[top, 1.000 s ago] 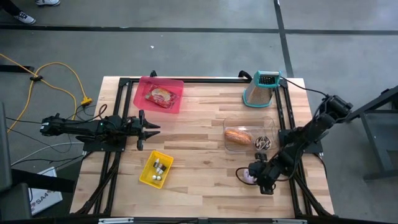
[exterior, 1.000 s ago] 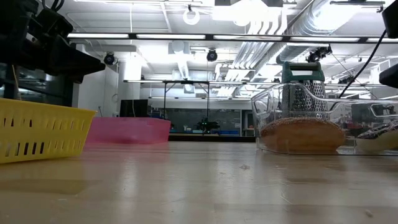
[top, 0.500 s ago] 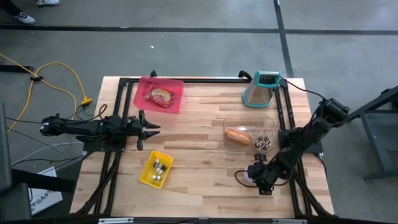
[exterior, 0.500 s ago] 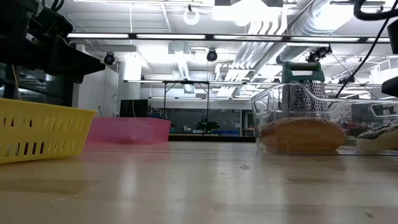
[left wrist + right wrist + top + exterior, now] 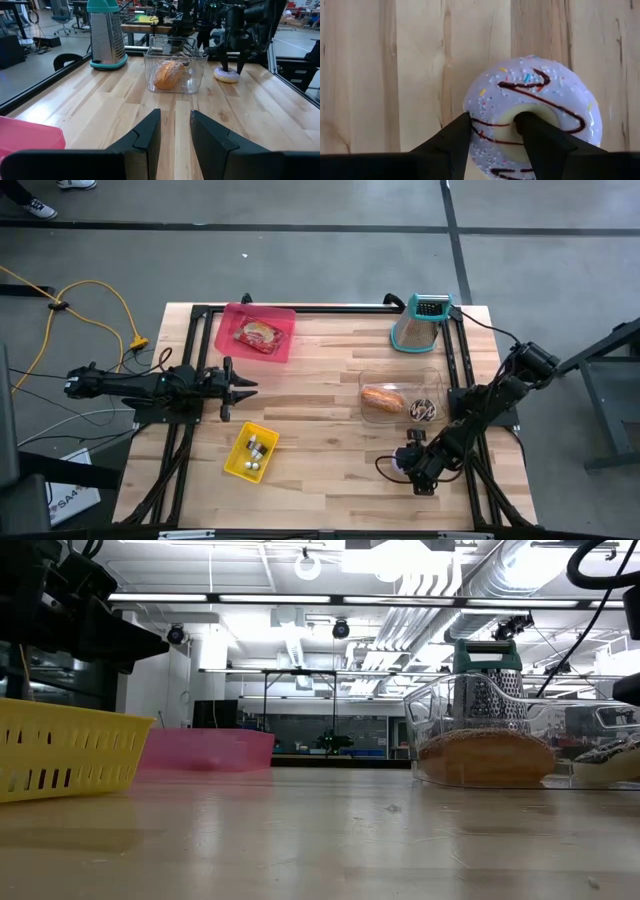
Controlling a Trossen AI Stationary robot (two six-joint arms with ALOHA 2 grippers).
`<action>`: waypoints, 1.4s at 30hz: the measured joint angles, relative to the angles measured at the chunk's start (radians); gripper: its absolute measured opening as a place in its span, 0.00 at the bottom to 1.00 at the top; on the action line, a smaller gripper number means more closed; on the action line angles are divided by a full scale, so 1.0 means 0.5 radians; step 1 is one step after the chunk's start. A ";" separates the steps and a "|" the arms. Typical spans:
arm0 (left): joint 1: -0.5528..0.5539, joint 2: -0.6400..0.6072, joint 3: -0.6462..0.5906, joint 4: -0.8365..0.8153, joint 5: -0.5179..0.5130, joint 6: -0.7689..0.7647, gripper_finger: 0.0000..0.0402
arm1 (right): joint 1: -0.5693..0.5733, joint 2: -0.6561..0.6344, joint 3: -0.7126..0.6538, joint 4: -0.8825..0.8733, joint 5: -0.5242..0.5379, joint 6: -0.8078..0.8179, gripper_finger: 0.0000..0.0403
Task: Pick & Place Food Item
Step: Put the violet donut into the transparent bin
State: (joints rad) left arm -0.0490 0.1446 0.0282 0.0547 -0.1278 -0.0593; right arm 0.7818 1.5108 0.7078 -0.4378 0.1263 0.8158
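The donut point(image 5: 532, 120) lies flat on the counter point(image 5: 320, 400), near the clear container point(image 5: 398, 395). Your right tool point(image 5: 492, 125) stands over it, fingers apart, one by the outer edge, one in the hole. Sink until both straddle the ring, then squeeze gently. Your left tool point(image 5: 175, 131) waits, fingers slightly apart.

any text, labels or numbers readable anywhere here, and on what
"SA4": on the white label on the floor left of the table, partly cut off by the frame.
Food packet in the pink tray: has printing, too small to read.
Grater, clear container, yellow bin, donut: no lettering seen.
Room beyond the table in the low view: nothing legible.
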 joint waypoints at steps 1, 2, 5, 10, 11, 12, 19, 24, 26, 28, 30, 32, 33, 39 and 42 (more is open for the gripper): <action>0.000 0.000 0.000 0.000 0.000 -0.001 0.25 | 0.000 0.000 0.000 0.001 -0.003 0.000 0.40; 0.000 0.000 0.000 0.000 0.000 0.000 0.25 | 0.000 0.000 0.000 0.004 -0.006 0.000 0.38; 0.000 0.000 0.000 0.000 0.000 -0.001 0.25 | 0.000 0.000 0.000 0.005 -0.019 0.000 0.33; 0.000 0.000 0.000 0.000 0.000 0.000 0.25 | -0.001 0.001 -0.002 0.021 -0.066 0.000 0.27; 0.000 0.000 0.000 0.000 0.000 -0.001 0.25 | -0.001 0.001 -0.003 0.028 -0.074 0.000 0.26; 0.000 0.000 0.000 0.000 0.000 0.000 0.25 | -0.001 0.001 -0.004 0.032 -0.081 0.000 0.26; 0.000 0.000 0.000 0.000 0.000 -0.001 0.25 | -0.009 -0.003 -0.004 0.045 -0.094 0.000 0.25; 0.000 0.000 0.000 0.000 0.000 -0.001 0.25 | -0.044 -0.076 -0.005 0.046 -0.095 -0.001 0.25; 0.000 0.000 0.000 0.000 0.000 0.000 0.25 | -0.068 -0.135 -0.005 0.045 -0.091 -0.025 0.25; 0.000 0.000 0.000 0.000 0.000 0.000 0.25 | -0.097 -0.205 -0.005 0.038 -0.076 -0.071 0.25; 0.000 0.000 0.000 -0.001 0.000 0.000 0.25 | -0.129 -0.304 -0.005 0.024 -0.042 -0.117 0.25; 0.000 0.000 0.000 0.000 0.000 0.000 0.25 | -0.167 -0.413 -0.005 0.012 -0.012 -0.170 0.25; 0.001 0.000 0.000 0.000 0.000 -0.001 0.25 | -0.184 -0.468 -0.005 -0.005 0.004 -0.197 0.25; 0.000 0.000 0.000 0.000 0.000 -0.001 0.25 | -0.298 -0.776 -0.005 -0.073 0.035 -0.275 0.25; 0.000 0.000 0.000 0.000 0.000 0.000 0.25 | -0.326 -0.835 -0.005 -0.093 0.072 -0.277 0.25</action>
State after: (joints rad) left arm -0.0490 0.1446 0.0282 0.0547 -0.1278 -0.0595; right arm 0.6186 1.0932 0.7055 -0.4842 0.1623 0.6773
